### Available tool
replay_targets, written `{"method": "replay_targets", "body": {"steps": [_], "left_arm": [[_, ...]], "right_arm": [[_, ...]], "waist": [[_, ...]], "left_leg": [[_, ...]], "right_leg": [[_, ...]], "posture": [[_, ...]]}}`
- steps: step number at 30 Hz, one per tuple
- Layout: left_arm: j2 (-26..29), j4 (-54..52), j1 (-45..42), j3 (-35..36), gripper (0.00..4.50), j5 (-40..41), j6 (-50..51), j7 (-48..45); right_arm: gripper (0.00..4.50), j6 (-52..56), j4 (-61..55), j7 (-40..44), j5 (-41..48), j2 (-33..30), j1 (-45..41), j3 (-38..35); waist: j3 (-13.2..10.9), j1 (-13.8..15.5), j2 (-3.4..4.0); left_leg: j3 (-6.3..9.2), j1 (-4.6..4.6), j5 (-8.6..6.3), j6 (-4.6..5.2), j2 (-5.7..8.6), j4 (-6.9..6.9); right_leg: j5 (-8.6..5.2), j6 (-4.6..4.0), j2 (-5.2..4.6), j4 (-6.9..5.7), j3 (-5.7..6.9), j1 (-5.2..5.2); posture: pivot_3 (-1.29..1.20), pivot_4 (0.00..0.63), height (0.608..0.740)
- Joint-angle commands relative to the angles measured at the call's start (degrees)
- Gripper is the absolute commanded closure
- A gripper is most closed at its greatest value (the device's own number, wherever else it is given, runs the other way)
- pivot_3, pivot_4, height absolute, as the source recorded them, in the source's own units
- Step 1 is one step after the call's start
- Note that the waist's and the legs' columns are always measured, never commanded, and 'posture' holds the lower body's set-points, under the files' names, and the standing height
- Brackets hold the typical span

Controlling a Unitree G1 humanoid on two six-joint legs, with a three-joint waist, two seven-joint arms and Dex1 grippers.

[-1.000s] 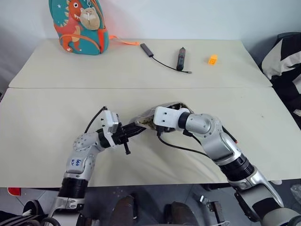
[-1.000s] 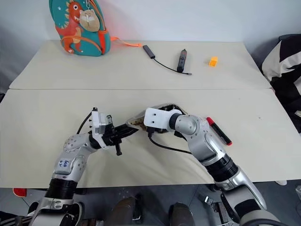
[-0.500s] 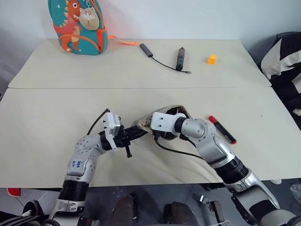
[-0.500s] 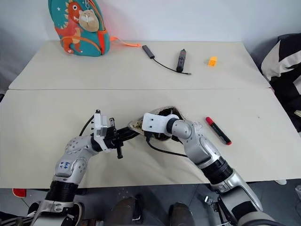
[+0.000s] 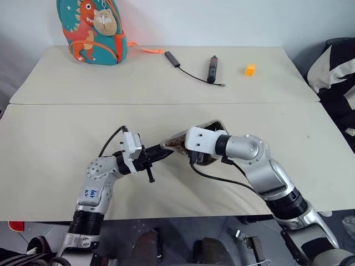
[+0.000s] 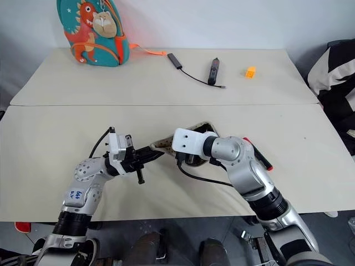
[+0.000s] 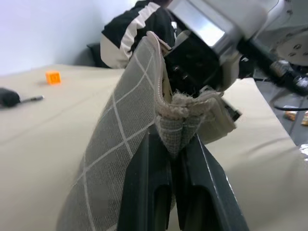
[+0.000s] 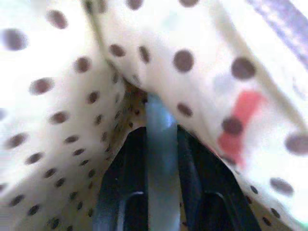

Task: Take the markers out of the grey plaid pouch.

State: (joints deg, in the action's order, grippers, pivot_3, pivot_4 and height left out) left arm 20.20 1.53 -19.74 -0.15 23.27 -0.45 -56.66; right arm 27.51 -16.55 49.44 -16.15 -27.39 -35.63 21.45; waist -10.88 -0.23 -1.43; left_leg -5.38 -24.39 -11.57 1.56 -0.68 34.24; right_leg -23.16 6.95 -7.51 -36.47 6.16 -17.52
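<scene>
Holding pouch edge tight, left gripper. Right gripper inside pouch, pinching pale green marker lengthwise between fingers.

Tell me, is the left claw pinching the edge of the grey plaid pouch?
Yes, the left claw is shut on a fold of the grey plaid pouch at its open edge.

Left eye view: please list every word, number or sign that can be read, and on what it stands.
Blue handwritten marks on the left arm's white forearm shell: too small to read.
Teal dinosaur backpack: pictures and small stars, no words.
Nothing else carries text that can be read.
</scene>
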Motion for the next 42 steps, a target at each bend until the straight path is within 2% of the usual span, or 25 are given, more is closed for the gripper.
{"method": "replay_targets", "body": {"steps": [1, 8, 13, 15, 18, 24, 42], "left_arm": [[0.43, 2.17, -0.74, 0.69, 4.5, -1.99, -2.62, 1.57], [1.02, 5.51, -1.82, 1.29, 4.5, -3.56, -5.47, 3.23], [1.62, 6.48, -2.0, 1.34, 4.5, -3.98, -5.92, 3.4], [1.82, 6.67, -1.81, 0.82, 4.5, -4.63, -5.95, 3.55], [1.9, 7.02, -1.85, 0.32, 4.5, -5.41, -6.36, 4.15], [2.29, 8.61, -2.72, 0.88, 4.5, -5.89, -7.55, 5.39], [3.81, 9.8, -2.61, 0.68, 4.5, -6.04, -9.45, 4.57]], "right_arm": [[4.01, 2.24, -4.01, 1.34, 4.74, -1.29, -1.53, -6.04], [4.01, 6.69, -7.74, 4.16, 12.4, -2.5, -2.14, -8.71], [4.01, 5.9, -6.76, 3.43, 14.47, -4.56, -2.54, -9.87], [4.01, 2.73, -5.77, 3.63, 14.24, -6.51, -2.27, -9.7], [4.01, 3.46, -6.07, 3.5, 18.52, -5.49, -2.09, -11.85], [4.01, -1.97, -4.2, 4.53, 19.35, -10.38, -1.08, -12.66], [4.01, -8.69, 0.22, 3.18, 28.06, -13.28, 3.07, -16.55]], "waist": [[0.0, 0.02, 0.0], [0.0, -0.02, 0.0], [0.0, 0.0, 0.0], [0.0, 0.03, 0.0], [0.0, 0.03, 0.0], [0.0, 0.1, 0.0], [0.0, 0.11, -0.01]], "left_leg": [[0.0, 0.0, 0.0, 0.0, 0.0, 0.0], [-0.01, 0.0, -0.01, 0.02, 0.0, -0.01], [0.0, 0.0, -0.01, 0.02, 0.0, 0.0], [0.0, 0.0, -0.01, 0.02, 0.0, 0.0], [0.0, 0.0, -0.01, 0.03, 0.0, 0.0], [0.0, 0.0, -0.01, 0.03, 0.0, 0.0], [0.01, 0.0, -0.01, 0.04, -0.01, 0.04]], "right_leg": [[0.0, 0.0, 0.0, 0.0, 0.01, 0.0], [0.0, 0.0, -0.01, 0.01, 0.03, 0.0], [0.0, 0.0, -0.02, 0.0, 0.04, 0.0], [0.0, 0.0, -0.03, 0.01, 0.04, 0.01], [0.0, 0.0, -0.03, 0.02, 0.04, 0.01], [0.0, 0.0, -0.03, 0.02, 0.07, 0.02], [0.0, 0.0, -0.03, 0.03, 0.14, 0.05]], "posture": [[0.0, 0.15, 0.74], [0.0, 0.15, 0.74], [0.0, 0.15, 0.74], [0.0, 0.15, 0.74], [0.0, 0.15, 0.74], [0.0, 0.15, 0.74], [0.0, 0.15, 0.74]]}}
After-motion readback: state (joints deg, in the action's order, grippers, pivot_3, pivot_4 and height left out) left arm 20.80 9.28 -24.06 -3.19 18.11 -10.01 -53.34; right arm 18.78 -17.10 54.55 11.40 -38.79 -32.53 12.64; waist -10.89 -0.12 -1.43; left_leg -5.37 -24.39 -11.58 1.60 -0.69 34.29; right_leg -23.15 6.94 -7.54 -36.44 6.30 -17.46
